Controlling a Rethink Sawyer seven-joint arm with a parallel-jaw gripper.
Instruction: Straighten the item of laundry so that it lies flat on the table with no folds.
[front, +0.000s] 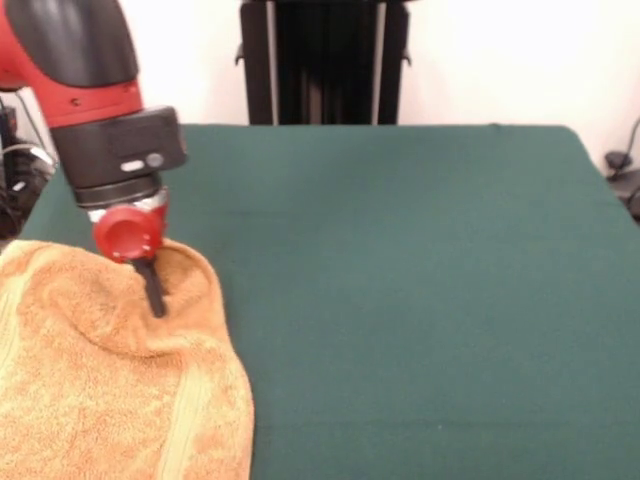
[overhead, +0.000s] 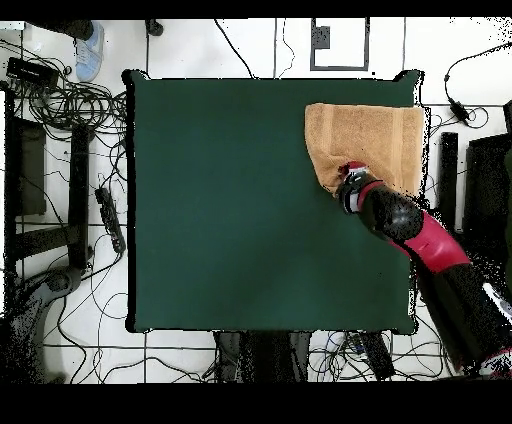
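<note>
Front view: the orange-tan terry towel (front: 110, 380) fills the 7 to 8 o'clock corner of the picture, lying on the dark green tabletop (front: 420, 300) and running off the left and bottom edges. It is not flat. A rounded hump rises along its upper edge, and a soft fold runs across it from about 9 o'clock toward the middle. One woven ribbed band shows near its right edge, running down toward the bottom. The red and black arm (front: 85, 80) comes down from the 10 to 11 o'clock corner. Below its red cap, the gripper (front: 153, 287) appears as a single thin black finger pressed into the hump of the towel; whether it is apart or pinching cloth I cannot tell, since only that one dark tip is plain.

Overhead view: the towel (overhead: 370, 140) sits in the 1 to 2 o'clock corner of the tabletop (overhead: 240, 220), close to the top and right edges. Its lower left corner looks turned in at a slant. The gripper (overhead: 350, 180) meets the towel at that slanted lower edge, with the arm (overhead: 430, 245) stretching away toward 4 o'clock. Cables (overhead: 60, 90) lie on the tiled floor at 9 to 10 o'clock.
</note>
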